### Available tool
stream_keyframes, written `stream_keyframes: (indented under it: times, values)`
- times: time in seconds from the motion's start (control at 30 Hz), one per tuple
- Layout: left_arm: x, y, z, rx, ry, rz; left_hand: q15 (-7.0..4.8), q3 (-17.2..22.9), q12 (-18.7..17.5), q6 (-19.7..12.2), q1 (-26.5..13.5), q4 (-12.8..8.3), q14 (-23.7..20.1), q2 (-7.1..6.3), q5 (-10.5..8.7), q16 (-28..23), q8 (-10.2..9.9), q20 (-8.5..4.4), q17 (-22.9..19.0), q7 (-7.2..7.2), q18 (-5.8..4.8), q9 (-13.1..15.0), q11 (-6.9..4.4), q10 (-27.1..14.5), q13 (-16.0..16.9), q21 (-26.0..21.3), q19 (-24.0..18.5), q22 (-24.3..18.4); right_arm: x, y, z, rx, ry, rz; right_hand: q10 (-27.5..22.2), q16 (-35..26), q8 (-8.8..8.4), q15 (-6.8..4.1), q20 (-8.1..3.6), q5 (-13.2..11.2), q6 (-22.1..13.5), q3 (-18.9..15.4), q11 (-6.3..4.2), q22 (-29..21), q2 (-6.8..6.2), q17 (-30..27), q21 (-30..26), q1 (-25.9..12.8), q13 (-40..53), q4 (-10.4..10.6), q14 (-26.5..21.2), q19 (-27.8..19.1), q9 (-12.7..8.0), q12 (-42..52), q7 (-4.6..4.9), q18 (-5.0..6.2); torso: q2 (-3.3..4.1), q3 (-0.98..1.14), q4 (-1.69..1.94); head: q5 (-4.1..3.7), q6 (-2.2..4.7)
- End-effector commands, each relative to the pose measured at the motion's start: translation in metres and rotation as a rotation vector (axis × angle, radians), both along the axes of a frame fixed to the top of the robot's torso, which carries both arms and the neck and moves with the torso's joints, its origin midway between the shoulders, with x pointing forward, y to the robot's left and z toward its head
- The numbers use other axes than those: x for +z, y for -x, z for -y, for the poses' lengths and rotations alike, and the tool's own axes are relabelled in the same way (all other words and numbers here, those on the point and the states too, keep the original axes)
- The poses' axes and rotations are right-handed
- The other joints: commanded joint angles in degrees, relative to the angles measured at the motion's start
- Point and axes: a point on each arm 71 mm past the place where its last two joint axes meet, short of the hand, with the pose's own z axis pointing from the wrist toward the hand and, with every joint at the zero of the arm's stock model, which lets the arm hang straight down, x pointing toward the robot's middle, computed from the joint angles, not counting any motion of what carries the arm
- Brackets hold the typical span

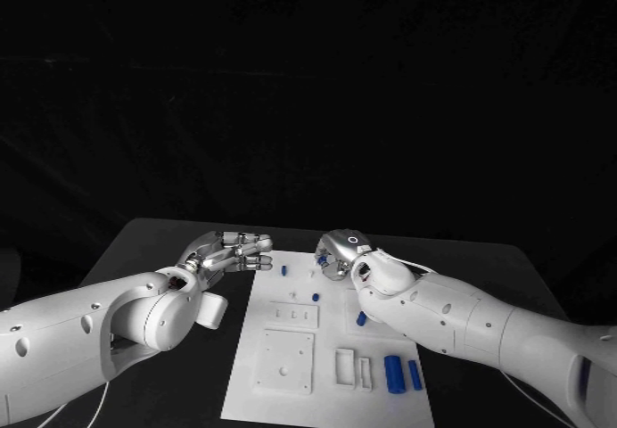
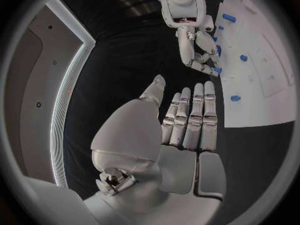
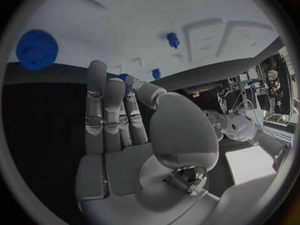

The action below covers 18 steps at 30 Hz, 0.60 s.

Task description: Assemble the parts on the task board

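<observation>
the small blue parts (image 1: pixel 393 374) lay on the task board (image 1: pixel 290 392) at mid-bench, probably light, rigid and slippery, best pinched across their sides, while the left robot hand hovered empty, fingers extended, and the right robot hand was closed on a small blue part down at the table.

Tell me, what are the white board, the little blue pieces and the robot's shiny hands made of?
The task board looks like matte white plastic: flat, even, with moulded recesses. The parts, like the blue cylinder, look like smooth plastic too, uniformly coloured, though I can't be sure. The left hand and right hand look like silvery metal, with a dull gleam on their segments; it could be coated plastic.
</observation>
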Motion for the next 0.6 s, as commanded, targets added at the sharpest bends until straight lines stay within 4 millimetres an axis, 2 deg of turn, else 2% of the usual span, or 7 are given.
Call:
stream_keyframes:
  times: [0.03,0.2,0.43,0.53,0.6]
  values:
    - [0.0019,0.0006,0.0041,-0.024,0.009,0.008,0.18,0.0,-0.1,-0.4,-0.5,-0.4,-0.4,-0.03,0.24,0.0,-0.3,-0.09,-0.1,-0.16,-0.63,0.0,-0.10,-0.4,0.1,0.4,-0.3,-0.1,0.0026,-0.0010,-0.0024,-0.021,-0.007,0.043,1.7,0.3,0.10,-0.31,-0.20,0.2,0.3,0.3,-1.14,0.0,-0.45,0.0,-0.4,0.3,0.2,0.0,0.1,0.0,0.1,0.2,-0.04,0.97,0.30,-0.10,0.43,-0.12,0.19]
    - [0.0019,0.0003,0.0062,-0.031,0.009,0.005,0.18,0.0,-0.1,-0.4,-0.5,-0.4,-0.4,-0.03,0.24,0.0,-0.3,-0.09,-0.1,-0.16,-0.63,0.0,-0.10,-0.4,0.1,0.4,-0.3,-0.1,0.0031,-0.0024,-0.0072,-0.031,-0.021,0.061,1.6,0.4,0.06,-0.29,-0.20,0.1,0.3,0.4,-1.11,0.3,-0.52,0.0,-0.5,0.3,0.2,0.0,0.1,0.0,0.1,0.2,-0.02,0.94,0.51,-0.34,0.88,-0.07,0.22]
    - [0.0016,-0.0007,0.0075,-0.034,0.008,0.001,0.20,-0.1,-0.1,-0.5,-0.5,-0.4,-0.4,-0.02,0.23,0.0,-0.3,-0.07,-0.1,-0.17,-0.64,0.0,-0.10,-0.4,0.1,0.4,-0.3,-0.1,0.0026,-0.0042,-0.0094,-0.036,-0.027,0.070,1.4,0.4,0.06,-0.25,-0.18,0.1,0.2,0.6,-1.06,0.7,-0.62,0.1,-0.7,0.4,0.2,0.0,0.1,0.0,0.0,0.2,0.01,0.97,0.90,-0.57,0.97,-0.38,0.42]
    - [0.0014,-0.0010,0.0083,-0.036,0.007,-0.001,0.20,-0.1,-0.1,-0.5,-0.5,-0.4,-0.4,-0.02,0.23,0.0,-0.3,-0.07,-0.1,-0.17,-0.64,0.0,-0.10,-0.4,0.1,0.4,-0.3,-0.1,0.0021,-0.0052,-0.0095,-0.039,-0.027,0.072,1.4,0.4,0.08,-0.22,-0.14,0.1,0.2,0.7,-1.04,0.9,-0.68,0.1,-0.7,0.4,0.2,0.1,0.1,0.0,0.0,0.2,0.03,0.99,1.02,-0.59,0.95,-0.35,0.40]
    - [0.0013,-0.0011,0.0088,-0.037,0.007,-0.003,0.20,-0.1,-0.1,-0.5,-0.5,-0.4,-0.4,-0.02,0.23,0.0,-0.3,-0.07,-0.1,-0.17,-0.64,0.0,-0.10,-0.4,0.1,0.4,-0.3,-0.1,0.0017,-0.0059,-0.0093,-0.042,-0.026,0.072,1.4,0.4,0.08,-0.22,-0.14,0.1,0.2,0.7,-1.04,0.9,-0.68,0.1,-0.7,0.4,0.2,0.1,0.1,0.0,0.0,0.2,0.03,0.99,1.16,-0.64,1.06,-0.48,0.44]
